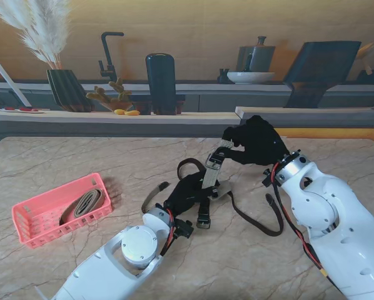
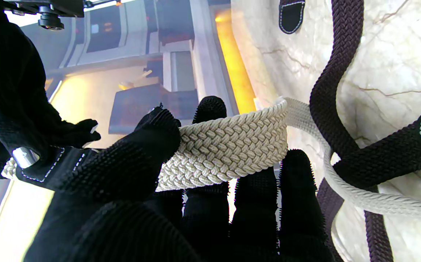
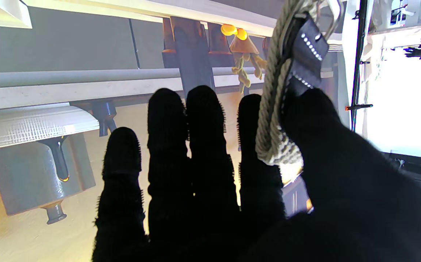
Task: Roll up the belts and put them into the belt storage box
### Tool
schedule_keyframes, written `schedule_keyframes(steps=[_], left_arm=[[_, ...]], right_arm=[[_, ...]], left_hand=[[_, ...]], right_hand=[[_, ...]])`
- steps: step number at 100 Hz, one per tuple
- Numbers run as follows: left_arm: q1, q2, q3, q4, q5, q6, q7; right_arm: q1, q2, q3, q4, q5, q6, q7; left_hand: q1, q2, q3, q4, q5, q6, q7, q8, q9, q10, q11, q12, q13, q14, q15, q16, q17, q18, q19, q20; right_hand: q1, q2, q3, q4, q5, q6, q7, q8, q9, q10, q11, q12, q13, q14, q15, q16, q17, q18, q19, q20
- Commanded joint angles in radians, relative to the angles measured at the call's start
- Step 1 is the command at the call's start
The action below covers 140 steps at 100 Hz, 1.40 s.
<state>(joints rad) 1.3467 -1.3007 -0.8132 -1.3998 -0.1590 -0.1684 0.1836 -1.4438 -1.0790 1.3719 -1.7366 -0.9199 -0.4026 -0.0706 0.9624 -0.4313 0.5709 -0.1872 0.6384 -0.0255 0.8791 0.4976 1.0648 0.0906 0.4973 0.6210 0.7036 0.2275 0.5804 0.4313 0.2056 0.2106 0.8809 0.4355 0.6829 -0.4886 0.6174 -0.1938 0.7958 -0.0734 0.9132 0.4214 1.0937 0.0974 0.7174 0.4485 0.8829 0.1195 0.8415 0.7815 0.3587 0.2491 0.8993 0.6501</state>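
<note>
- Both arms are reaching over the marble table [image 1: 49, 162], the left hand [image 1: 186, 195] lying nearest to me and pinching the cream braided belt [image 2: 228, 149] between thumb and fingers.
- Farther off, the right hand [image 1: 257, 141] is gripping that belt's buckle end [image 3: 305, 47], lifted off the table.
- Beneath them, a dark braided belt [image 1: 262, 222] is sprawling loose.
- At far left, the pink storage box [image 1: 34, 225] is holding a rolled tan belt [image 1: 82, 205].

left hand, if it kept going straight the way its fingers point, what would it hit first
Most likely the backdrop behind the table; the right hand, which pinches the buckle end of the same cream braided belt that the left hand holds, is above that path. Depth between the two hands is hard to judge.
</note>
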Motion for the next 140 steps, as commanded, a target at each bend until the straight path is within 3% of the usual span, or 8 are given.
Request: schedule_keyframes(steps=[1, 22, 35, 60, 80, 88, 106, 140], left_arm=[[0.011, 0.0, -0.001, -0.002, 0.007, 0.015, -0.002], [0.012, 0.006, -0.007, 0.001, 0.006, 0.032, -0.018], [0.012, 0.01, -0.007, 0.001, 0.001, 0.038, -0.036], [0.03, -0.001, -0.011, -0.023, 0.006, 0.059, 0.014], [0.042, -0.012, -0.012, -0.033, 0.016, 0.087, 0.058], [0.046, -0.017, -0.012, -0.039, 0.012, 0.108, 0.074], [0.053, -0.028, -0.009, -0.046, -0.014, 0.136, 0.092], [0.095, -0.046, -0.03, -0.113, -0.179, 0.208, 0.116]], right_arm=[[0.008, 0.003, 0.006, -0.017, 0.005, -0.006, 0.002], [0.015, 0.005, 0.01, -0.018, 0.001, -0.008, 0.008], [0.021, 0.006, 0.012, -0.017, -0.001, -0.005, 0.013], [0.032, 0.012, 0.007, -0.004, -0.025, -0.012, 0.032], [0.046, 0.015, -0.012, 0.019, -0.065, -0.027, 0.01], [0.049, 0.015, -0.023, 0.026, -0.083, -0.025, -0.01], [0.061, 0.017, -0.06, 0.051, -0.145, -0.02, -0.07], [0.085, 0.029, -0.157, 0.119, -0.277, -0.016, -0.22]], left_hand=[[0.048, 0.048, 0.008, 0.042, 0.024, -0.004, -0.001, 0.005, -0.006, 0.036, 0.072, 0.009, 0.01, 0.02, 0.029, 0.019, -0.004, -0.003, 0.018, 0.015], [0.023, 0.003, 0.037, 0.041, 0.019, -0.02, 0.003, 0.013, -0.01, 0.025, 0.063, 0.023, -0.011, 0.004, 0.021, 0.02, -0.015, 0.007, 0.013, 0.014], [0.036, 0.033, 0.037, 0.033, 0.024, -0.019, -0.002, 0.013, -0.009, 0.028, 0.049, 0.025, -0.009, 0.001, 0.005, 0.017, -0.014, 0.01, 0.008, 0.011], [0.164, 0.139, -0.155, 0.058, -0.032, 0.04, 0.002, 0.055, -0.062, 0.061, 0.194, 0.122, -0.019, 0.037, 0.064, 0.064, -0.012, 0.011, 0.057, 0.037], [0.166, 0.133, -0.156, 0.06, -0.04, 0.058, 0.024, 0.057, -0.058, 0.07, 0.238, 0.142, -0.003, 0.06, 0.116, 0.085, 0.005, 0.018, 0.105, 0.06], [0.15, 0.125, -0.132, 0.054, -0.036, 0.072, 0.026, 0.036, -0.036, 0.073, 0.24, 0.1, 0.017, 0.068, 0.14, 0.08, 0.016, 0.022, 0.139, 0.076], [0.142, 0.134, -0.132, 0.048, -0.033, 0.114, 0.028, -0.031, 0.02, 0.077, 0.208, -0.099, 0.063, 0.075, 0.178, 0.033, 0.048, 0.024, 0.196, 0.102], [0.194, 0.183, -0.237, 0.056, -0.052, 0.147, 0.033, -0.054, -0.002, 0.07, 0.117, -0.213, 0.059, 0.057, 0.169, 0.003, 0.05, 0.011, 0.212, 0.109]], right_hand=[[0.093, 0.07, 0.079, 0.025, -0.005, -0.138, 0.071, 0.007, 0.012, -0.004, 0.019, 0.002, 0.01, -0.049, -0.007, -0.005, -0.016, -0.025, -0.027, 0.004], [0.094, 0.071, 0.075, 0.025, -0.005, -0.14, 0.072, 0.006, 0.014, -0.006, 0.015, 0.001, 0.012, -0.05, -0.012, -0.008, -0.015, -0.023, -0.032, 0.002], [0.095, 0.071, 0.075, 0.025, -0.004, -0.14, 0.072, 0.006, 0.014, -0.007, 0.014, 0.001, 0.011, -0.05, -0.013, -0.008, -0.015, -0.023, -0.033, 0.002], [0.098, 0.068, 0.076, 0.026, 0.0, -0.131, 0.072, 0.004, 0.015, 0.001, 0.014, 0.002, 0.01, -0.042, -0.014, -0.007, -0.02, -0.018, -0.038, 0.001], [0.098, 0.069, 0.076, 0.025, -0.001, -0.133, 0.071, 0.003, 0.015, 0.0, 0.013, 0.003, 0.01, -0.043, -0.014, -0.006, -0.02, -0.016, -0.042, 0.0], [0.099, 0.067, 0.077, 0.026, -0.001, -0.129, 0.071, 0.004, 0.016, 0.002, 0.013, 0.004, 0.011, -0.041, -0.014, -0.006, -0.02, -0.016, -0.043, 0.0], [0.099, 0.062, 0.084, 0.029, 0.003, -0.12, 0.071, 0.0, 0.017, 0.009, 0.016, 0.005, 0.011, -0.036, -0.006, -0.003, -0.019, -0.014, -0.038, 0.002], [0.098, 0.061, 0.089, 0.027, 0.002, -0.118, 0.073, -0.003, 0.017, 0.01, 0.023, 0.004, 0.011, -0.035, 0.003, -0.004, -0.021, -0.014, -0.023, 0.003]])
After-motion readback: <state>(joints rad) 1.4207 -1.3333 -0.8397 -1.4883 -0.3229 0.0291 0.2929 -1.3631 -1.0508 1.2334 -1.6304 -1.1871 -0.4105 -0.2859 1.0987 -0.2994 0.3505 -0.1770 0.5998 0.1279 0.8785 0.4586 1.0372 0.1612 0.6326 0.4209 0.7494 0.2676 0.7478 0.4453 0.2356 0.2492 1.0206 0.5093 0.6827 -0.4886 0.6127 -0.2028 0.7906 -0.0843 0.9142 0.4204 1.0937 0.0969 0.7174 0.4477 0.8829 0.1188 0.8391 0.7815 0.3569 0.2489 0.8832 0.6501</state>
